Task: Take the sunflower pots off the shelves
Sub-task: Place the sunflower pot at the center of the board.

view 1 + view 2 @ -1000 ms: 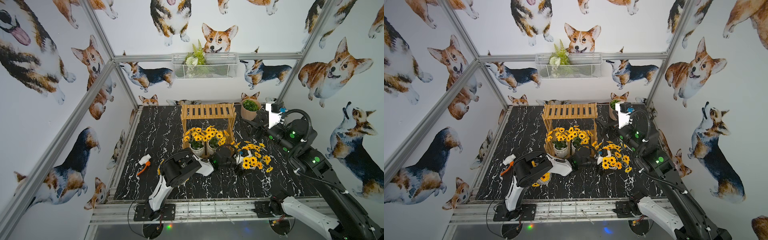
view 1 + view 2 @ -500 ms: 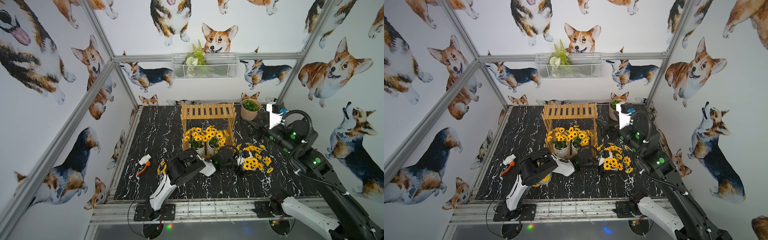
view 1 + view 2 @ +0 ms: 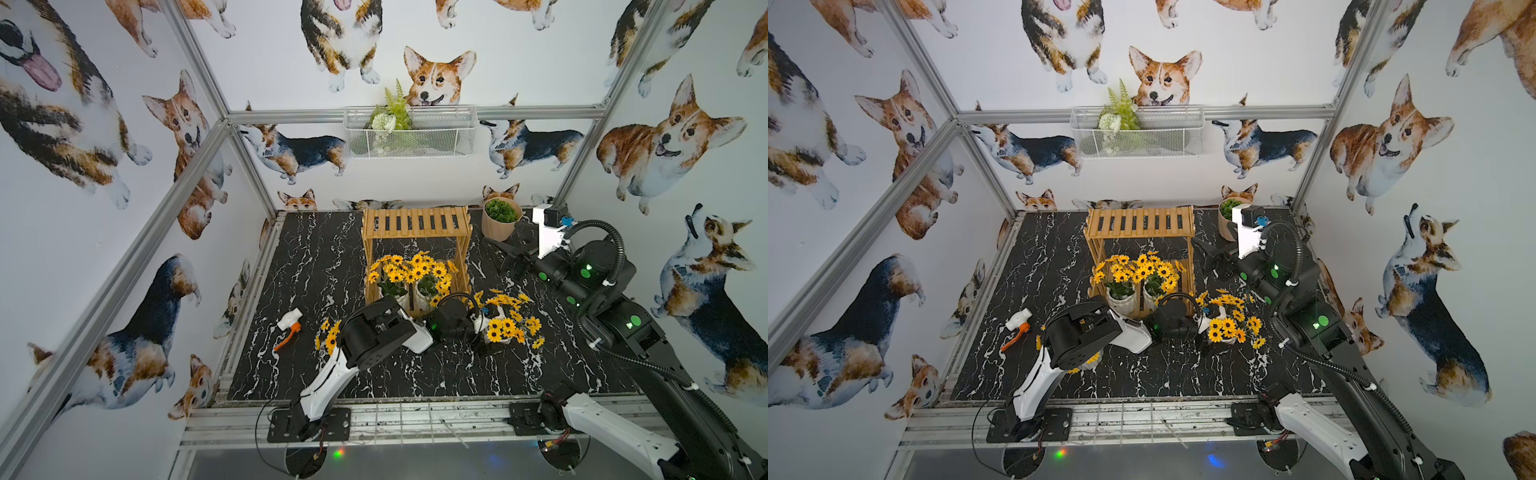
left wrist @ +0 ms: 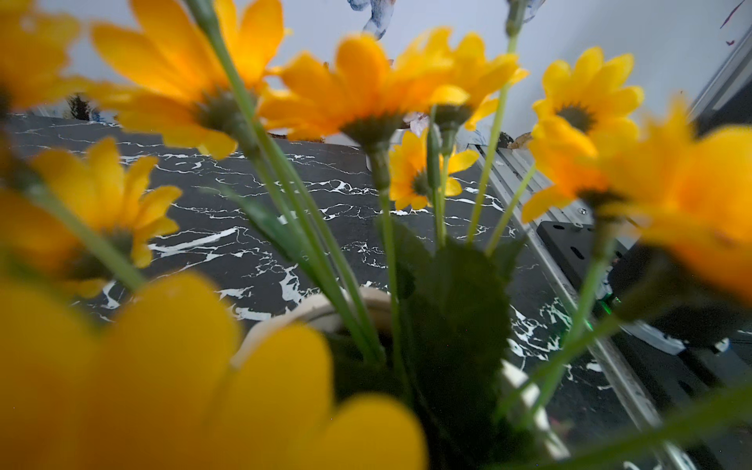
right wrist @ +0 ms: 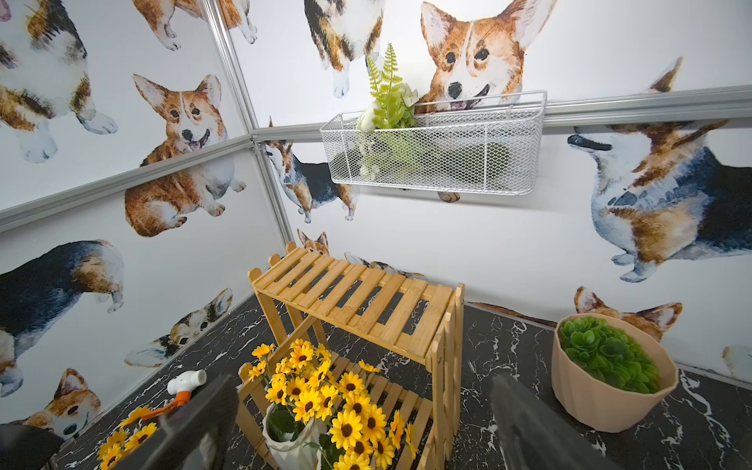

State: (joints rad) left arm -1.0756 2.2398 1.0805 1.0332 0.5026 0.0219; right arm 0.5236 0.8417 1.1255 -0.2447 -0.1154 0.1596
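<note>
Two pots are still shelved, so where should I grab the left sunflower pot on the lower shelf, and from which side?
Take that pot by its white ribbed body under the rim, probably low from the open front: blooms crowd its top, the second pot stands close beside, and the shelves flank it.

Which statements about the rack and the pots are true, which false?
The top board of the light-wood slatted two-tier rack is bare. True.
Two white ribbed ceramic pots of yellow sunflowers stand on its lower board. True.
The beige pot with the green leafy plant stands on the rack. False: it stands beside it, on the black marbled table.
The white wire mesh basket lies on the table. False: it hangs from the grey metal rail.
A white spray head with an orange trigger lies on the table. True.
</note>
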